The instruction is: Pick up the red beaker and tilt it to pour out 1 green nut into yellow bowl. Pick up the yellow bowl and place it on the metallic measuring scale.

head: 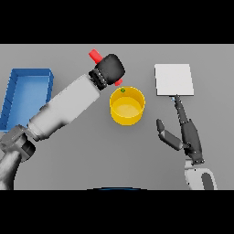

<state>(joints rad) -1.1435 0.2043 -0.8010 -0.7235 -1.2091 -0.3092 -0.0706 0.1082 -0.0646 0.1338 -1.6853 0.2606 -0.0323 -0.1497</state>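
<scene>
My left hand (109, 68) is shut on the red beaker (95, 55), held tilted above the far left rim of the yellow bowl (127, 106). Only the beaker's red ends show, one past the hand's top left and a bit at its lower right near the bowl. A small green nut (122, 90) is falling just inside the bowl's far rim. The metallic measuring scale (173, 79) is a pale square plate to the right of the bowl. My right hand (183, 132) rests open on the table, its fingers stretched toward the scale's near edge.
A blue tray (27, 93) lies at the table's left side, beside my left forearm.
</scene>
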